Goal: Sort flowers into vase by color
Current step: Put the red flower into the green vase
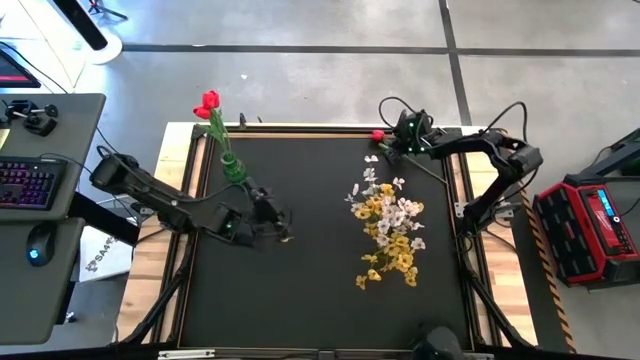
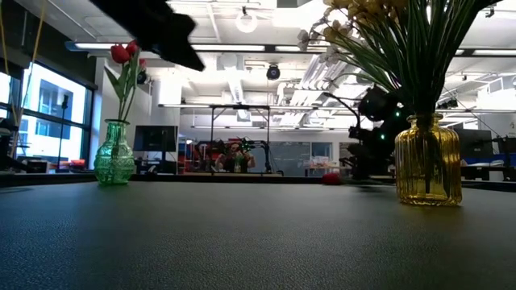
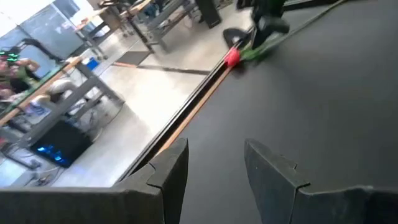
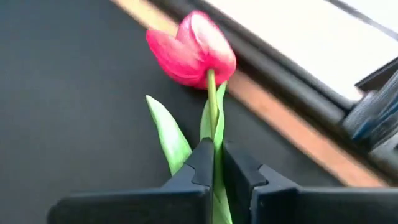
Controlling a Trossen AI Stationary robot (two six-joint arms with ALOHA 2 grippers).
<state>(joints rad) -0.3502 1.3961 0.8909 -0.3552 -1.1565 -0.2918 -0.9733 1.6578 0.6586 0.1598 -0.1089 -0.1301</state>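
Observation:
A red tulip (image 4: 193,50) lies by the table's far edge (image 1: 377,135), and my right gripper (image 4: 214,163) is shut on its green stem just below the blossom. Two more red tulips stand in the green glass vase (image 1: 232,170) at the far left. The yellow glass vase (image 2: 427,161) holds yellow and whitish sprays (image 1: 390,230) right of centre. My left gripper (image 1: 275,220) hovers open over the mat beside the green vase, holding nothing. My right gripper pinches the tulip's stem (image 4: 212,134) between its two fingers, a short way below the blossom and beside a leaf (image 4: 168,134). The stem runs out past the fingertips along the fingers. The blossom (image 2: 330,179) sits at table level near the far edge.
The black mat (image 1: 300,290) has free room across its near half and between the two vases. A wooden rim (image 1: 300,127) borders the far edge. A desk with a keyboard (image 1: 30,185) stands left of the table, and a red case (image 1: 590,215) sits to its right.

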